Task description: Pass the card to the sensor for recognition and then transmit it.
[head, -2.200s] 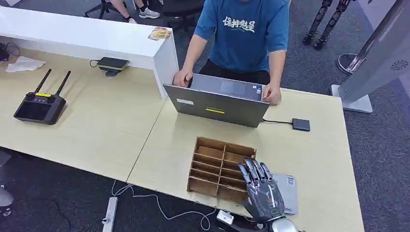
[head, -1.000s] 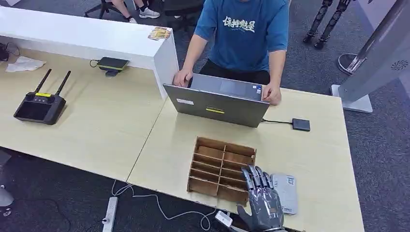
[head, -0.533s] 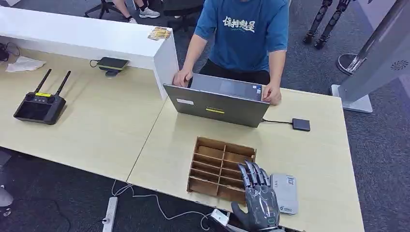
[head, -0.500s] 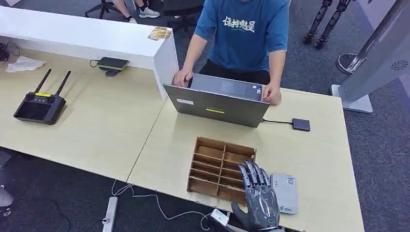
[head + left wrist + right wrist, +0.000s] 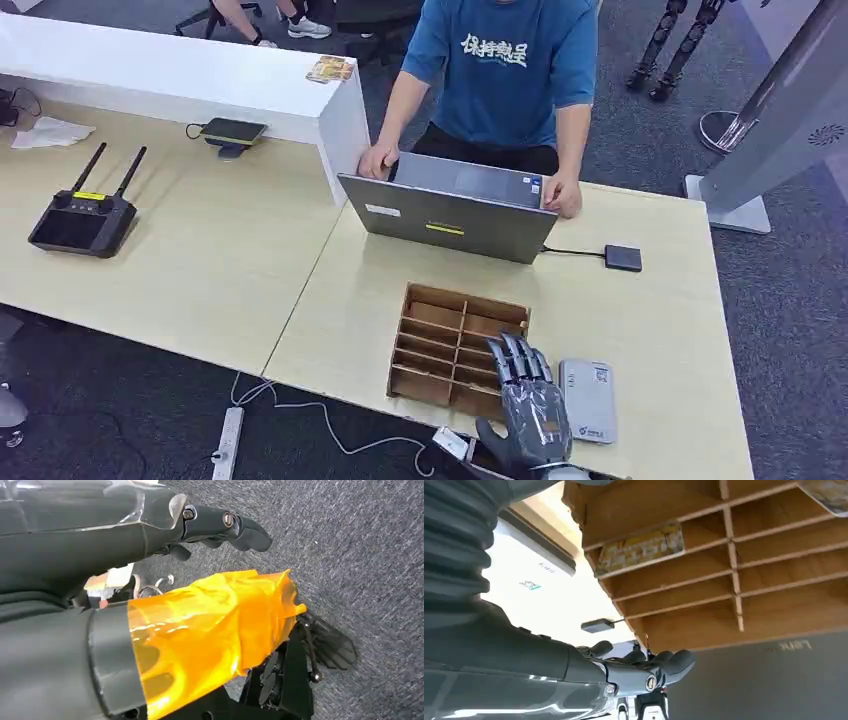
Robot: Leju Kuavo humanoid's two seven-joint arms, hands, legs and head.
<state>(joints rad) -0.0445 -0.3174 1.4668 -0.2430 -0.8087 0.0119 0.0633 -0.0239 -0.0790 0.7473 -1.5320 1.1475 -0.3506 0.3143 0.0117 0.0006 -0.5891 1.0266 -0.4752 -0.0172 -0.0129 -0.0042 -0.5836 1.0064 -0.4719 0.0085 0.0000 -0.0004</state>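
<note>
My right hand hovers over the near right corner of the wooden slotted box, fingers spread and holding nothing. In the right wrist view its dark fingers reach out beside the box. A yellowish card lies in one slot and another card shows at the frame's edge. A white flat device lies on the table just right of the hand. A small dark box sits farther back, wired to the laptop. My left hand hangs over grey carpet, empty, its thumb wrapped in orange tape.
A person in a blue shirt stands behind the table with both hands at the laptop. On the left table rest a black controller with two antennas and a dark pad. A white counter stands at the back left.
My right hand has drawn back toward the table's near edge and shifted slightly left, uncovering the white device. Everything else is unmoved.
</note>
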